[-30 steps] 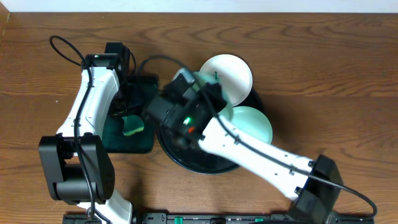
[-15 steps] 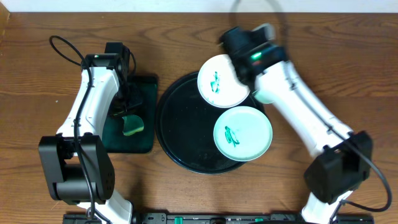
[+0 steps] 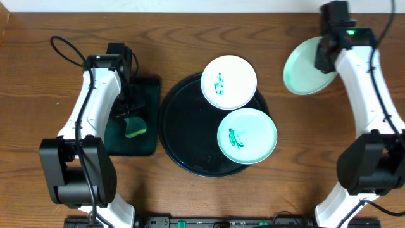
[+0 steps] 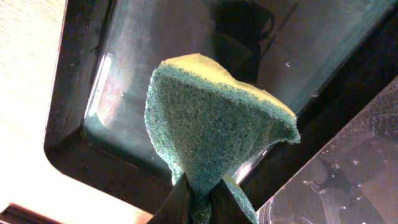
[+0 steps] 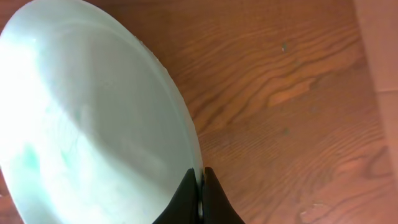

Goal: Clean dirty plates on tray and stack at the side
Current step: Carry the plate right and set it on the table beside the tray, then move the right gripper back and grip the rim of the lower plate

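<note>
Brown wooden table (image 3: 190, 38) fills the overhead view, with 2 white robot arms reaching in from the near edge. At the centre sits the large round black tray (image 3: 186, 133). Just beside it on my left is a smaller rectangular tray (image 3: 147, 144), dark green.

2 small white plates lie flat on the round tray, each with green scribbles: the upper plate (image 3: 229, 82) overlaps the far rim, and the lower plate (image 3: 247, 135) sits at the right side. A third plate (image 3: 304, 69) is well apart from the tray, over bare wood at the far right. It is tilted and looks nearly plain, with only a faint green tinge.

The right gripper (image 5: 200, 186) is pinched tight on that plate's rim. I cannot tell whether the plate touches the table. The left gripper (image 4: 200, 198) is clamped on a folded green sponge (image 4: 211, 124) above the rectangular tray.

I judge this step to be starting the stack. To do it well, I would level the plate, lower it until its underside rests flat on the wood, then release, leaving room for 2 more plates on top.
</note>
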